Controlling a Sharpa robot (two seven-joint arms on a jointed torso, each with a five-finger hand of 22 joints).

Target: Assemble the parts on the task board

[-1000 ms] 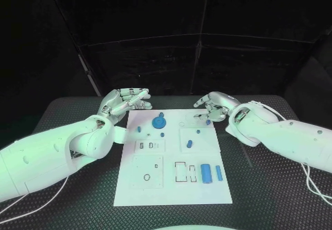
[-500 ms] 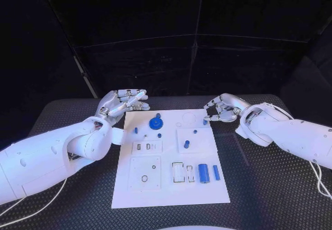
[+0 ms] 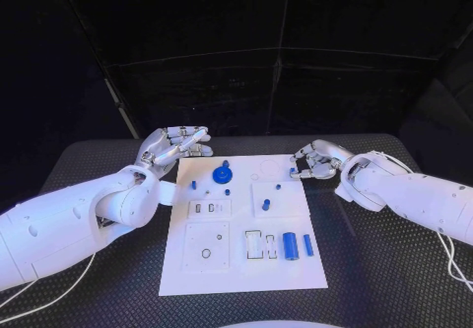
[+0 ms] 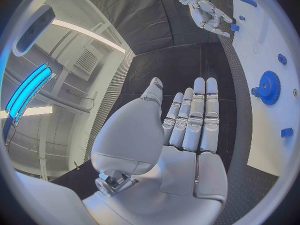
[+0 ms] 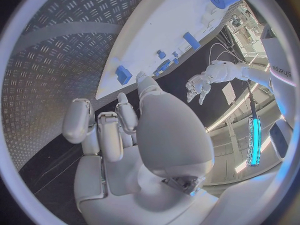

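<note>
— Two hands are hovering at the far end of the white board (image 3: 236,273). Is the right hand (image 3: 317,161) pulling back?
— It is drifting toward the frame's right with its fingers curling in. Its thumb is sitting just beside a small blue block (image 3: 292,170) at the board's upper right edge, gripping nothing I can see.
— And the left hand (image 3: 176,145)?
— It is staying at the upper left, fingers stretched out, empty. I'm guessing no fitting is happening yet.
</note>
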